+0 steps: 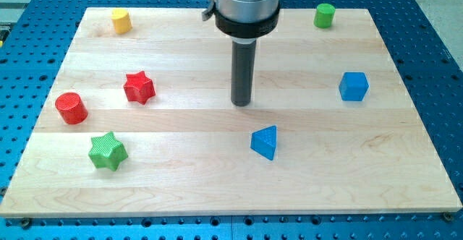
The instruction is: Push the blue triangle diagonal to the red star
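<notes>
Resting on the wooden bench point(217, 189) toward the view's bottom, right of centre, the blue triangle point(265, 142) lies apart from every other block. My tip point(241, 103) stands just above it and slightly to the view's left, near but not touching. I have no hand on this rig, only the dark rod, so there is nothing to open or close. The red star point(139, 87) sits well off to the view's left, a little higher than the triangle. Beside it at the left edge is the red cylinder point(71, 108), and below that the green star point(108, 151). A blue cube point(354, 86) sits at the view's right. Along the top edge are a yellow cylinder point(121, 21) at left and a green cylinder point(325, 15) at right.
</notes>
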